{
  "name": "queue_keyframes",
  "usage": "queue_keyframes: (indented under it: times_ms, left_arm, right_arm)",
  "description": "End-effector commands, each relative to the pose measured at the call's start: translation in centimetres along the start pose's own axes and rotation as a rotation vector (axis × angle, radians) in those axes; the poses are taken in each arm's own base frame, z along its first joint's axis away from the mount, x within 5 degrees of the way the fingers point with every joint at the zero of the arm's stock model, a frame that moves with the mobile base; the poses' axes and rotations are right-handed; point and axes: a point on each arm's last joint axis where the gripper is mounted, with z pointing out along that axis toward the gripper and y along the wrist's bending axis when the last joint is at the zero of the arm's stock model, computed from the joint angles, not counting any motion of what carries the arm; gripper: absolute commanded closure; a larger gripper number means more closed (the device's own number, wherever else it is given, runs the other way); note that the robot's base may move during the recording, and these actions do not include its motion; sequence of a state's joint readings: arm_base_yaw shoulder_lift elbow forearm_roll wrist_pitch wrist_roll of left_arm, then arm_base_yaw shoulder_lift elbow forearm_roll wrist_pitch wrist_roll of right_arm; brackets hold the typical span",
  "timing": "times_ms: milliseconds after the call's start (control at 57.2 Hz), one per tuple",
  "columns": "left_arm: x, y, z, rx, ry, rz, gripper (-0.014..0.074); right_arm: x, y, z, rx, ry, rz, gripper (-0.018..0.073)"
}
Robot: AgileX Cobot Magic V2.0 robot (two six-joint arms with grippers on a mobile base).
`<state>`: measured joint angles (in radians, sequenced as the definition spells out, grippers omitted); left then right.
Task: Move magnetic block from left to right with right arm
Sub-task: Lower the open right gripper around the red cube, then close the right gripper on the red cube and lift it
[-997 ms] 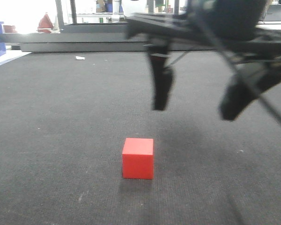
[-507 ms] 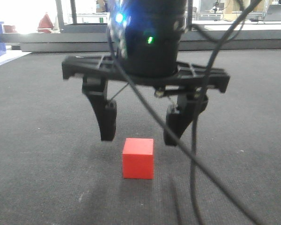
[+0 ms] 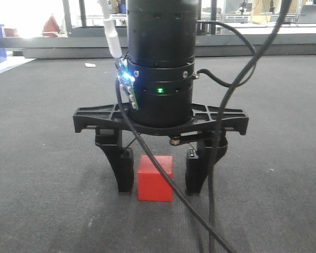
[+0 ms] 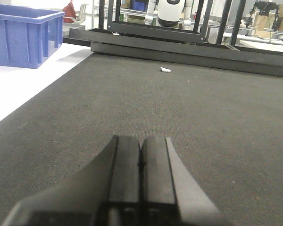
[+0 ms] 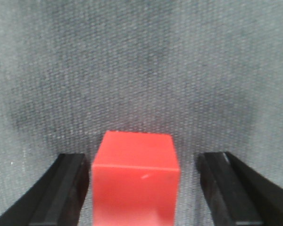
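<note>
Dark grey carpet fills the front view, with a bright workshop blurred along the top edge. My right gripper hangs at frame centre, tips down near the carpet and fingers spread wide. The magnetic block sits flat on the carpet between them, just below centre. It is a cube with no longer side, and one face looks squarely at the camera with the top face showing above it. A thin gap shows beside the frame-left finger and a wider one beside the frame-right finger, so I am not pinching it. A green light and a blue light glow on my black wrist housing. Black cables loop down, and one crosses in front of the block. A white scrap lies far back at upper left.

From my left wrist, the left gripper sits at bottom centre with its fingers pressed together above bare carpet. A blue crate stands at upper left on a white floor. A black frame runs across the top.

From my right wrist, the block lies at lower centre, its edges square to the frame. My spread fingers flank it; the frame-left one looks almost against it, though I cannot tell whether it touches.
</note>
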<state>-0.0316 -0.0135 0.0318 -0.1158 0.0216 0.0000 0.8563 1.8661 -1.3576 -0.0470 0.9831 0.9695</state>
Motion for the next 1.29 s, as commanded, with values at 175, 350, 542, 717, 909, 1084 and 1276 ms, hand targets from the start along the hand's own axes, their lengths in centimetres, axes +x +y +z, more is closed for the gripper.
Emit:
queue_keyframes:
  times_ms: [175,350,542,717,909,1084,1276]
  left_arm:
    - [-0.5,0.0,-0.1,0.003,-0.082,-0.004,0.0722]
    - [-0.5,0.0,-0.1,0.003,-0.082,-0.004,0.0722]
    - [-0.5,0.0,-0.1,0.003,-0.082,-0.004,0.0722]
    - [-0.5,0.0,-0.1,0.003,-0.082,-0.004,0.0722]
    - [-0.5,0.0,-0.1,0.003,-0.082,-0.004,0.0722]
    - [-0.5,0.0,-0.1,0.003,-0.082,-0.004,0.0722]
    - [-0.5,0.0,-0.1,0.003,-0.082,-0.004,0.0722]
  right_arm:
    - [-0.4,0.5,-2.7,-0.084,-0.07,-0.006,0.0256]
    - [-0.4,0.4,-3.2,-0.091,-0.079,-0.007,0.0301]
    - [0.1,-1.2,-5.1,-0.117,-0.16,-0.048,0.0301]
    - [0.8,-4.6,-6.8,-0.168,-0.243,-0.095,0.0301]
    - [1.7,-10.8,-8.8,-0.184,-0.323,-0.167,0.0301]
    - [3.1,-17.6,-9.9,-0.154,-0.413,-0.235,0.0301]
    - [4.7,-22.2,-10.9,-0.168,-0.599,-0.249,0.0301]
